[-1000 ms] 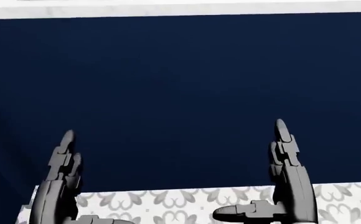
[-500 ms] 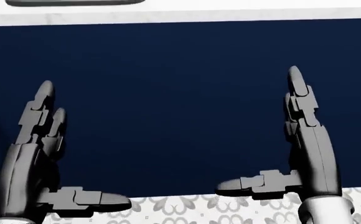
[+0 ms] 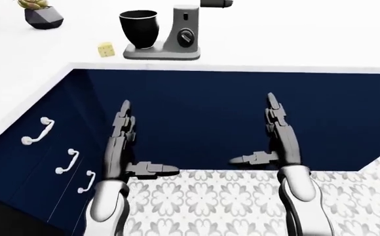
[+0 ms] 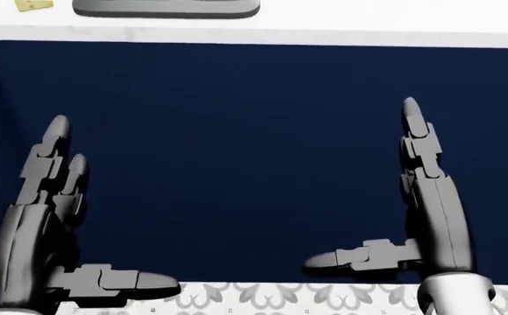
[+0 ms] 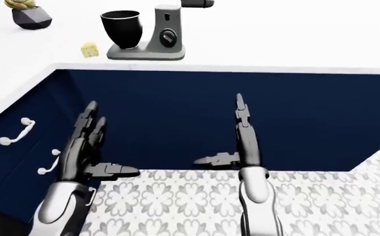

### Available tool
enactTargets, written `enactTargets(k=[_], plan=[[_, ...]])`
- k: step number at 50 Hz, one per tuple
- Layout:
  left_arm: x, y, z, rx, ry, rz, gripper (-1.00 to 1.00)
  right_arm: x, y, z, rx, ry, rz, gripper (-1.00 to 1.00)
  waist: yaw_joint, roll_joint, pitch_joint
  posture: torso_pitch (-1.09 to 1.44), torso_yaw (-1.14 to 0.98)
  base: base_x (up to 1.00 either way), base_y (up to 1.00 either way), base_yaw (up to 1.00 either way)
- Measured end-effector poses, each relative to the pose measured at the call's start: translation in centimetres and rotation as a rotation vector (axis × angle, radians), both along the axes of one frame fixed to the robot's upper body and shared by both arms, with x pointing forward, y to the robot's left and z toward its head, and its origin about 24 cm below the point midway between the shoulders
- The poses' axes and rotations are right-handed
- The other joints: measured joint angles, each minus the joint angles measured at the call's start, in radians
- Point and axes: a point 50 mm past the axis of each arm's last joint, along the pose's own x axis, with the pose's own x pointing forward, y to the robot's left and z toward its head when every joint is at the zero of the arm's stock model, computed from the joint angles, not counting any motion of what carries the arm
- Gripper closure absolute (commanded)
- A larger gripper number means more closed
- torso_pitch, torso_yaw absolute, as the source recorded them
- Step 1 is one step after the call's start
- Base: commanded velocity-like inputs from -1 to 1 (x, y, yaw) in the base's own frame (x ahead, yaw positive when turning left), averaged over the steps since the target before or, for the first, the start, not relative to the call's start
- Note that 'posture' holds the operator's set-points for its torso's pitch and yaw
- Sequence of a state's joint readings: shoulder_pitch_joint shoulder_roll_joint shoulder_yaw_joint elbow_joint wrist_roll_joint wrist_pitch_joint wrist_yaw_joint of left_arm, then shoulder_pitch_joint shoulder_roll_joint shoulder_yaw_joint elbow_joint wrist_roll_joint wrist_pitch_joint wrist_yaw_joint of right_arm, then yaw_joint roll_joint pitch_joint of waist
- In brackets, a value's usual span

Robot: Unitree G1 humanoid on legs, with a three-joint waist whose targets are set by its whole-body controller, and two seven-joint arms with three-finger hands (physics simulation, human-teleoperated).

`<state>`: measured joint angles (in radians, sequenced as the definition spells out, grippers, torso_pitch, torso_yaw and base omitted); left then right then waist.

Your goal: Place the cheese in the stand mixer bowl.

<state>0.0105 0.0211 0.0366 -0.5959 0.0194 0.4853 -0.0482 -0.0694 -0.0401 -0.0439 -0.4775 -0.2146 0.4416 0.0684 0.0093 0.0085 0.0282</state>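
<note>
three head cameras, all facing the same way over the arms toward a white counter with navy cabinet fronts.

the two eye views look down at a slant from farther off: each takes in the counter top [image 3: 295,44], the stand mixer [image 3: 177,34] with its black bowl [image 3: 139,28], the cheese [image 3: 106,49], the navy cabinet face [image 3: 203,113], both hands and patterned floor [image 3: 210,206]; the right-eye view shows the same scene shifted left. the head view sits much closer and steeper: the cabinet face fills it, sharing only the counter edge [image 4: 368,36], mixer base [image 4: 166,8], a cheese corner, a strip of patterned floor and the left hand [image 4: 48,216] and right hand [image 4: 425,197].
</note>
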Motion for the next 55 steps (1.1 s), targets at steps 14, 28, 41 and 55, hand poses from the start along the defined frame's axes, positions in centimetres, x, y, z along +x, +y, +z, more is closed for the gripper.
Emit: enactTargets(k=[14,28,41,55], plan=[[0.0,-0.5,-0.4,-0.009,0.019,-0.028,-1.00,-0.1,-0.7,-0.2,-0.010,0.012,-0.037,-1.00,-0.007,-0.060,-0.003,0.00,0.00,0.00,0.00,0.25],[-0.1,0.4,-0.6,0.004,0.021,0.014,-1.00,0.0,0.2,-0.2,-0.002,0.013,0.006,-1.00,0.008,0.043,0.002,0.00,0.00,0.00,0.00,0.40],[-0.1,0.0,-0.1,0.000,-0.015,-0.001,-1.00,-0.2,-0.1,0.7,-0.003,-0.035,-0.004,-1.00,0.012,-0.062,0.004,0.00,0.00,0.00,0.00,0.26],[-0.3,0.1,-0.1,0.007,-0.017,-0.007,-1.00,-0.6,-0.1,1.1,0.004,-0.052,-0.026,-1.00,0.000,0.039,0.017,0.00,0.00,0.14,0.00,0.00]])
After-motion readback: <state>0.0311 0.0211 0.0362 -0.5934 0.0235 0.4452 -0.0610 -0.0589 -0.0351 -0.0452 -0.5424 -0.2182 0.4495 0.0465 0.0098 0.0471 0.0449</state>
